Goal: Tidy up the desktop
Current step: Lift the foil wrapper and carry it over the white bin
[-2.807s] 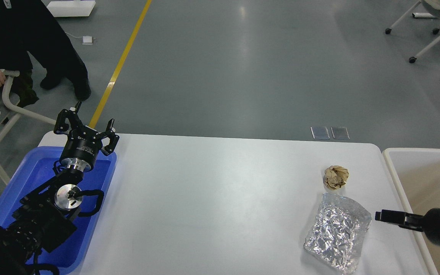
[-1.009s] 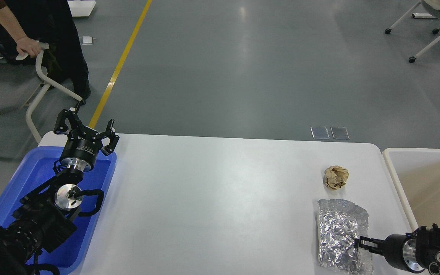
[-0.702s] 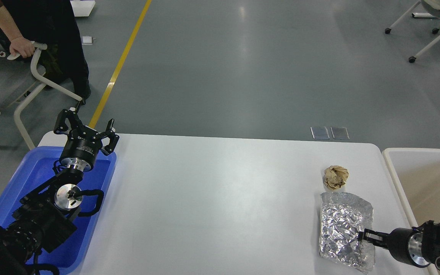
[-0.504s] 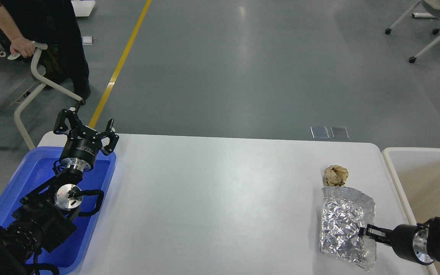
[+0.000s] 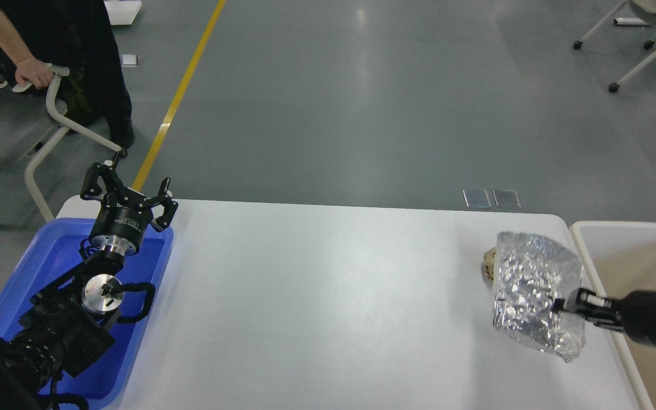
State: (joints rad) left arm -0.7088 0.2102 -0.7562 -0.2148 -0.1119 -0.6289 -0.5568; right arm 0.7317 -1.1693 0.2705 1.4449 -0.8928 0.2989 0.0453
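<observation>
The white desktop (image 5: 328,302) fills the middle of the head view. My right gripper (image 5: 562,305) is shut on a crumpled silver foil bag (image 5: 533,290) and holds it lifted above the desktop's right side. A brown crumpled paper ball (image 5: 488,264) lies on the desktop behind the bag and is mostly hidden by it. My left gripper (image 5: 128,191) is open and empty, raised over the far end of the blue tray (image 5: 37,267) at the left.
A beige white-rimmed bin (image 5: 630,256) stands just beyond the desktop's right edge. A person holding a white chair frame (image 5: 54,108) stands on the floor at the far left. A yellow floor line (image 5: 180,97) runs behind the table.
My right gripper has closed on the foil bag and lifted it off the desktop, up and to the right toward the bin. The bag now covers most of the paper ball. The left arm has not moved.
</observation>
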